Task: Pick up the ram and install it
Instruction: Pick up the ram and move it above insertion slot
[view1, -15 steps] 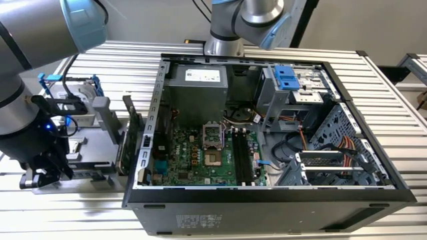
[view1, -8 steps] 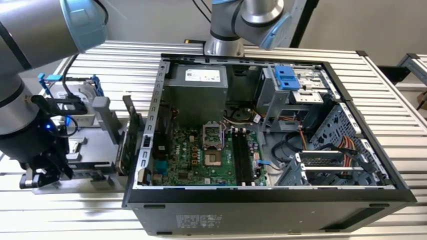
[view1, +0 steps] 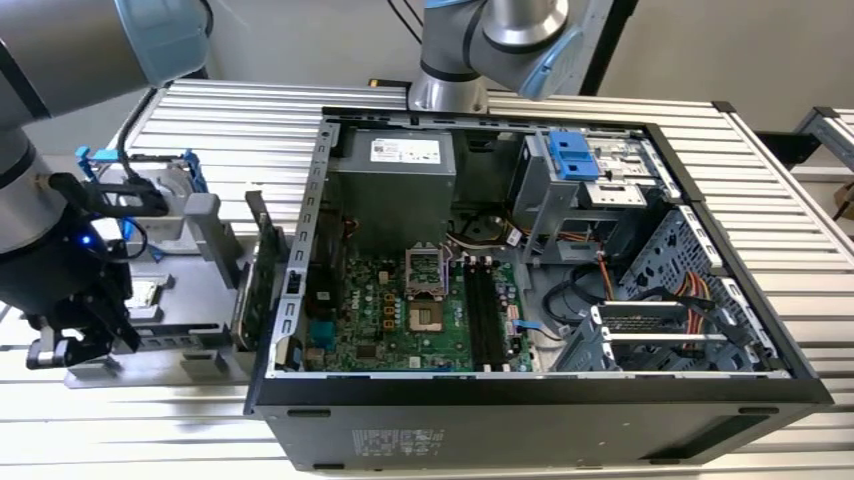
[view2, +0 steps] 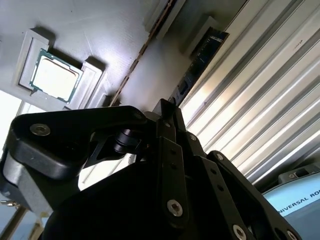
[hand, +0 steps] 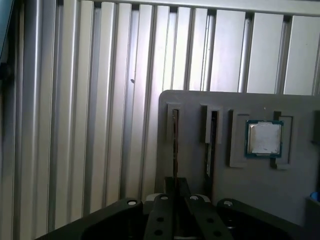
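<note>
The ram is a thin dark-blue stick standing on edge in a slot of the grey parts holder. In the second wrist view the ram runs away from the fingertips. My gripper sits over the near end of that slot with its black fingers drawn together on the stick. In the exterior view the gripper is low at the front corner of the holder, on that view's left. The motherboard's black slots lie inside the open computer case.
A processor chip rests in a square pocket of the holder, beside a second narrow slot. A green card stands between holder and case. A blue-framed drive stands at the holder's back. The ribbed metal table surrounds everything.
</note>
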